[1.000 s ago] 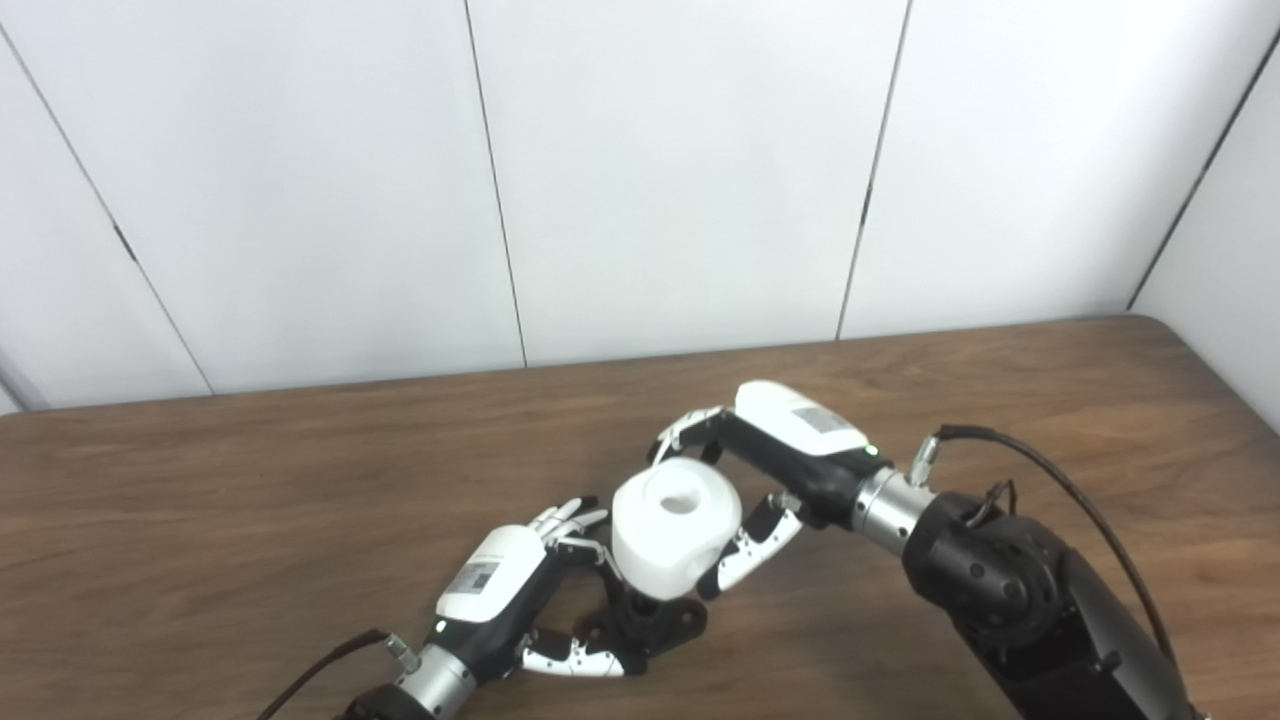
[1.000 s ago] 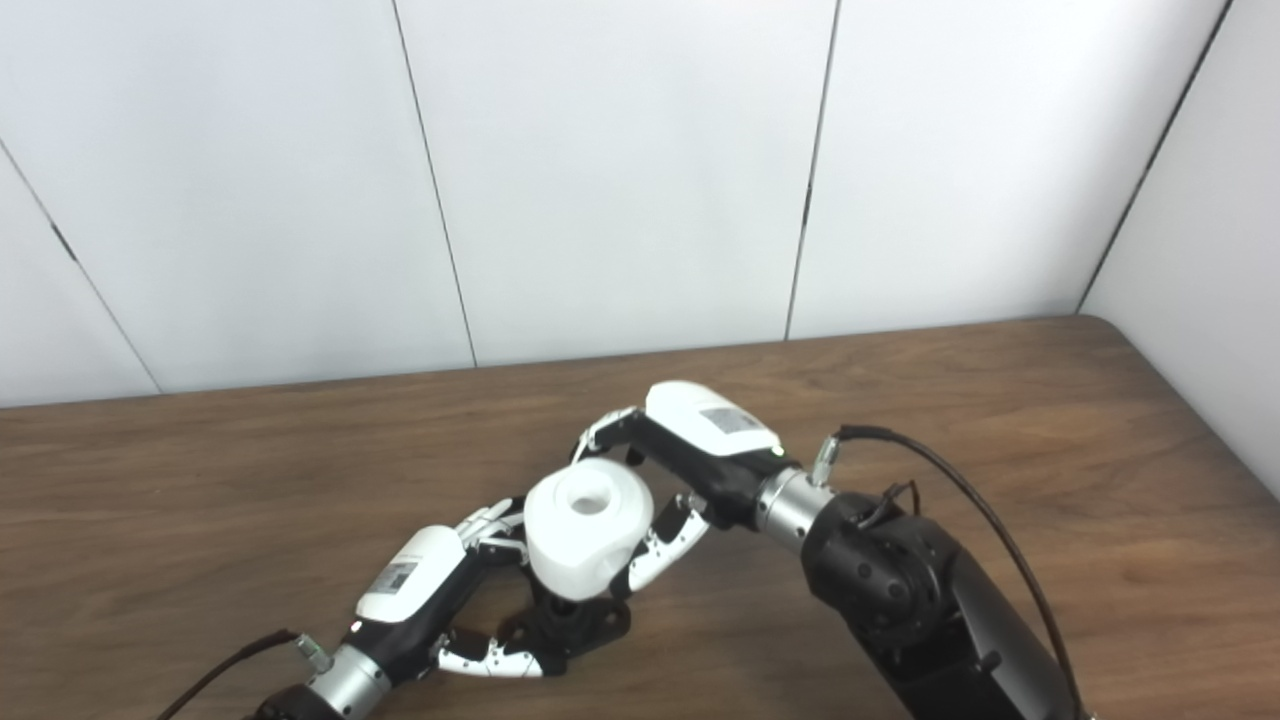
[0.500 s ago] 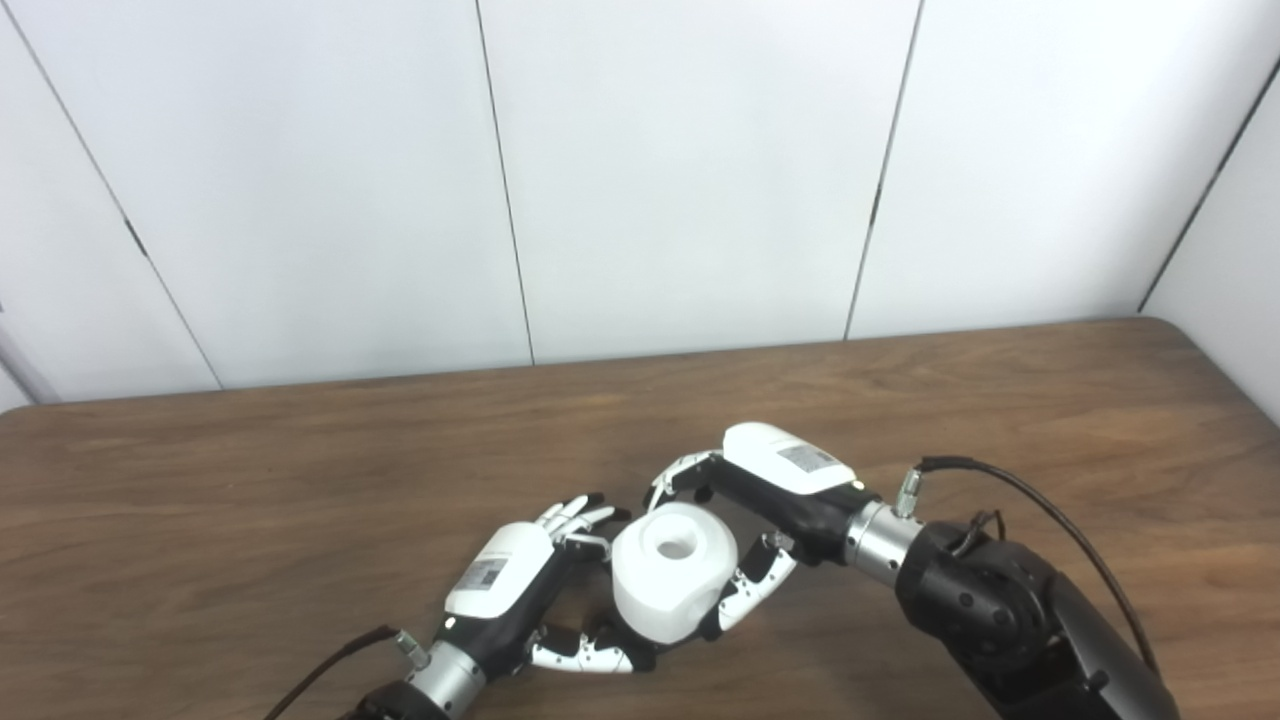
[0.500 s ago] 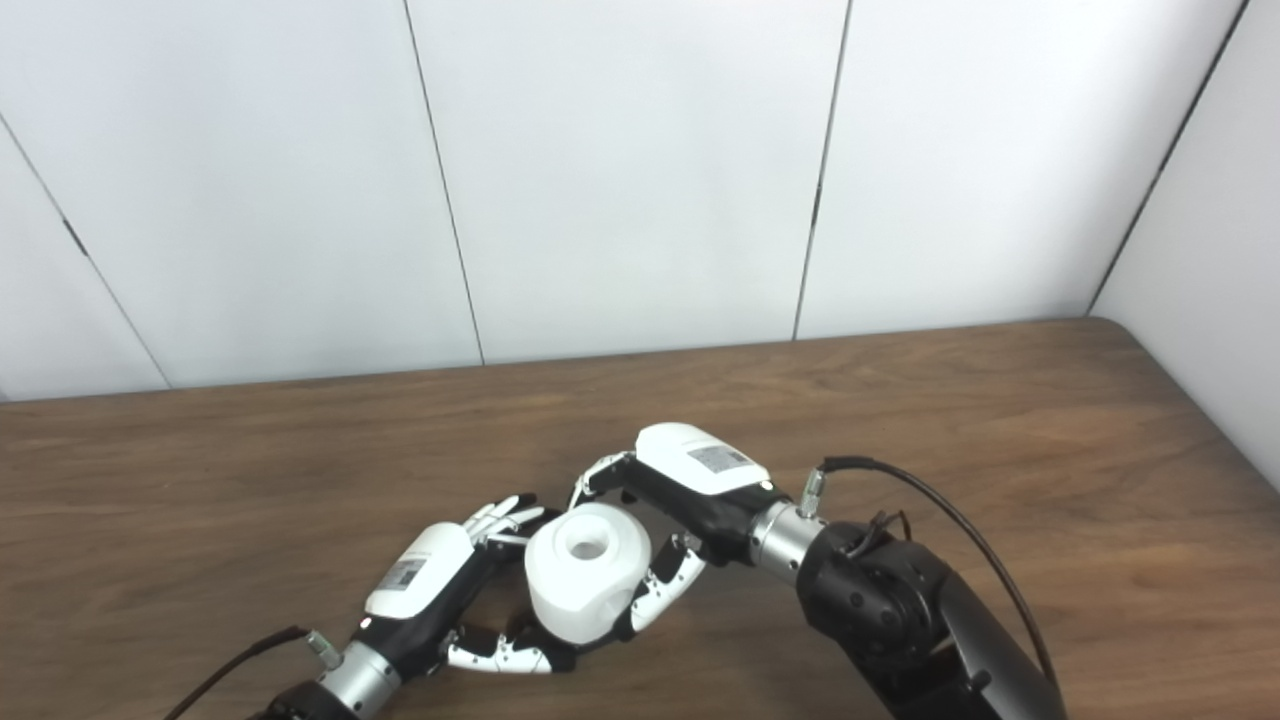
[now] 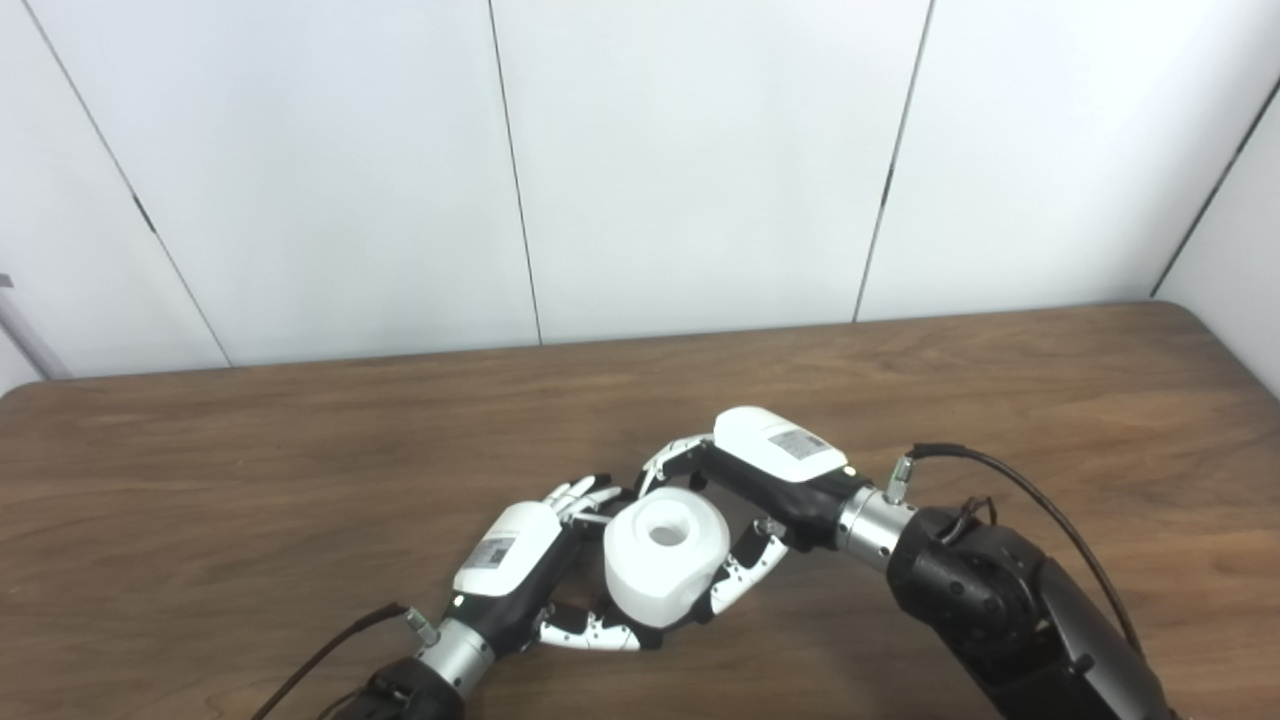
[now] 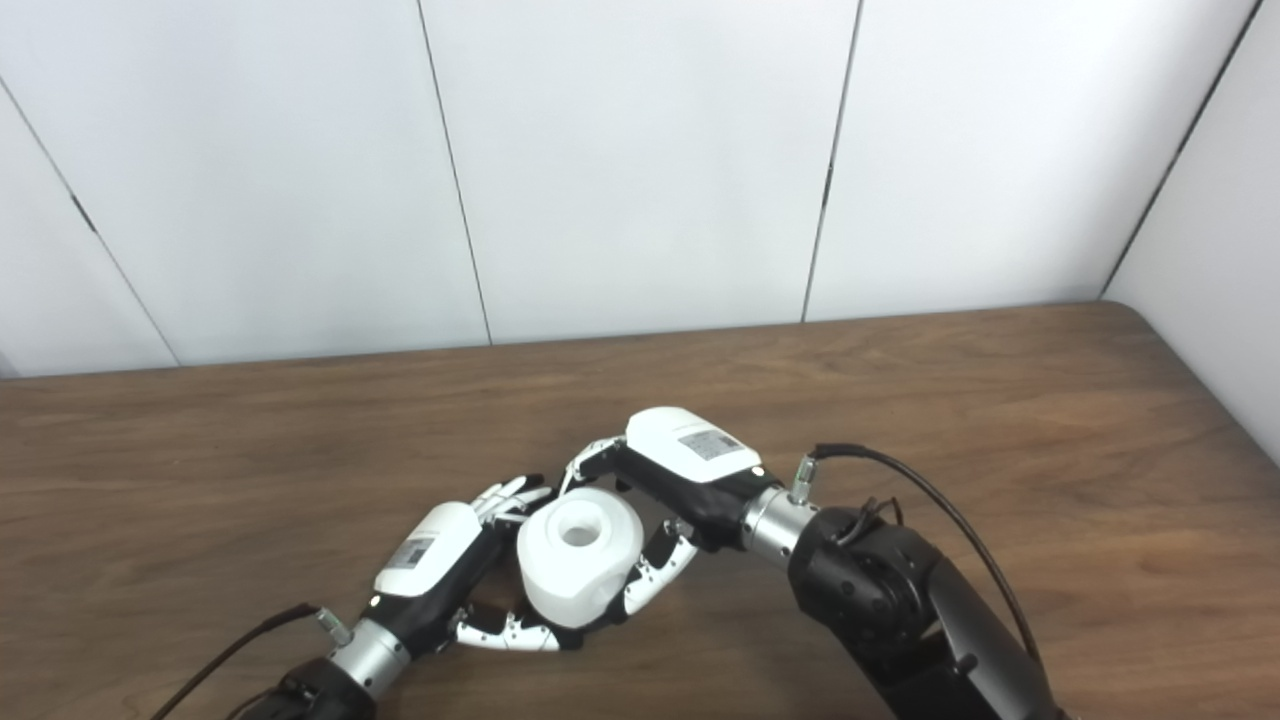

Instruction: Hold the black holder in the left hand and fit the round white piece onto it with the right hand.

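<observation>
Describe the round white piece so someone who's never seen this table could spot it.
On the brown wooden table, look near the front edge, where the two robot hands meet. Between the left robot hand and the right robot hand sits the round white piece, a chunky drum with a hole on top.

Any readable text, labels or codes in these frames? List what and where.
Left robot hand: grey sticker on its white back, looks like a code patch, too blurred to read.
Right robot hand: grey sticker on its white back, print too small to read.
Round white piece: no markings visible.
Nothing else carries text.
</observation>
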Tool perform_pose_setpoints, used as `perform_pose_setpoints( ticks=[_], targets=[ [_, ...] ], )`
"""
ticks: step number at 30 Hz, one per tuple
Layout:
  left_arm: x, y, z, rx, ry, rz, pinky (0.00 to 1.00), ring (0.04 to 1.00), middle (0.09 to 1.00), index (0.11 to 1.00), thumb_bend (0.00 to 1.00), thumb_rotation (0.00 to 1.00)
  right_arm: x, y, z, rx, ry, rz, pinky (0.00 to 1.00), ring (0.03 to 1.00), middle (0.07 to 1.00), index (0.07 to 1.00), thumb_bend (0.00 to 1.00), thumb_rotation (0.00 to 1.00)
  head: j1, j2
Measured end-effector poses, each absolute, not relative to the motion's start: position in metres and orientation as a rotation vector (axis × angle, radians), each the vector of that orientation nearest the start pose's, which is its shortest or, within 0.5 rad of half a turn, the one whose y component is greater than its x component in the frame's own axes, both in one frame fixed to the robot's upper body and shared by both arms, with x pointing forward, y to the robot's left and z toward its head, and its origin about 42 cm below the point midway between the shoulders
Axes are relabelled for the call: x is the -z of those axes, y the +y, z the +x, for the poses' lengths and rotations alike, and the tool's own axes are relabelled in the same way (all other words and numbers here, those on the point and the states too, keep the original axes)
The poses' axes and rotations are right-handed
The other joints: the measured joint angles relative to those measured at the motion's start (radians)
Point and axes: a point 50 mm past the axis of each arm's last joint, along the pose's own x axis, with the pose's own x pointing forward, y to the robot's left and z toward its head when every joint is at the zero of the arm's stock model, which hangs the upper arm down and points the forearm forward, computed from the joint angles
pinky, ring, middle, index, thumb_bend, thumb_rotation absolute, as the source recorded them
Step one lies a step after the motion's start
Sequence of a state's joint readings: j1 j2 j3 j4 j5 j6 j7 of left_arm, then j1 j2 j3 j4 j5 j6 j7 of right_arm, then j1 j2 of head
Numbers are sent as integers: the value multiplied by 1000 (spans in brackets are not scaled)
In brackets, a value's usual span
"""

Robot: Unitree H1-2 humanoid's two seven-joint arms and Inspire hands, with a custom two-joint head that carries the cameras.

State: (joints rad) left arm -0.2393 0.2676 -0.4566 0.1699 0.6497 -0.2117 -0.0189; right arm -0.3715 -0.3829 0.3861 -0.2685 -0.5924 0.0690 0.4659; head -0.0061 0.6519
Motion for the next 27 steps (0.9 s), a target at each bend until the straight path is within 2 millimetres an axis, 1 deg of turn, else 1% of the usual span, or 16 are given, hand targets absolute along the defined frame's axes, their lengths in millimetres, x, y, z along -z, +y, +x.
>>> perform_pose_setpoints(
  ticks=[3,5,9,21,22,23,24,26,27],
  targets=[
    [-105,163,329,566,-340,950,958,963,891,483,523,54,-233,-174,343,-674,-397,-1108,661,757,736,480,524,132,3,3],
    [-105,163,329,565,-341,949,960,965,892,483,523,53,-226,-173,345,-686,-372,-1111,665,756,736,480,524,132,3,3],
    [-105,163,328,564,-338,949,958,964,892,483,523,54,-226,-172,345,-689,-384,-1118,664,753,731,479,524,131,8,11],
    [-105,163,326,554,-328,948,959,966,892,483,523,54,-228,-172,349,-699,-387,-1126,638,744,739,484,523,135,5,17],
    [-105,163,326,554,-327,947,967,969,894,483,523,53,-228,-172,349,-700,-383,-1125,632,747,770,645,746,193,3,15],
    [-105,163,325,553,-326,947,968,969,894,483,523,53,-228,-172,349,-704,-377,-1125,632,750,783,694,793,213,3,15],
    [-105,163,325,552,-325,947,969,969,894,483,523,53,-229,-172,350,-707,-367,-1127,640,767,817,799,862,254,3,15],
    [-105,163,325,552,-324,947,969,966,893,483,523,53,-230,-174,351,-716,-341,-1140,644,791,874,945,953,304,5,17],
    [-105,163,325,552,-325,946,968,964,892,483,523,53,-227,-175,350,-730,-323,-1150,645,795,887,972,969,310,5,15]
  ],
)
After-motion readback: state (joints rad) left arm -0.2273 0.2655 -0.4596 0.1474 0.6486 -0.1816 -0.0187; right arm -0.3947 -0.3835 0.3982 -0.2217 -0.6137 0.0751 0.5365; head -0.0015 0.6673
